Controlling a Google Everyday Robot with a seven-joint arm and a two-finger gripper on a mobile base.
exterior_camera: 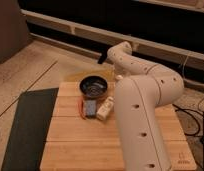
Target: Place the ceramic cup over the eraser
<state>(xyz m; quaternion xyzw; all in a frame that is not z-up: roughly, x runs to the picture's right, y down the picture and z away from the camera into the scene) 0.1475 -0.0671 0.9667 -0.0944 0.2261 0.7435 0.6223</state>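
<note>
A wooden tabletop (80,145) is seen from above, with much of its right side covered by the white robot arm (145,105), which rises from the near right corner and bends back over the far edge. The hand (102,58) points down near the far edge of the tabletop, right of the dark bowl (93,86); it is mostly hidden behind the arm, and whether it is open or closed cannot be told. The dark bowl is set near the middle of the far edge. Just in front of it, a blue-grey block (89,106) with an orange edge is laid flat, and a long cream bottle (106,108) is lying just beside it, close against the arm. The ceramic cup cannot be made out anywhere; it may be hidden behind the arm. A dark mat (25,127) is laid along the left edge of the tabletop.
</note>
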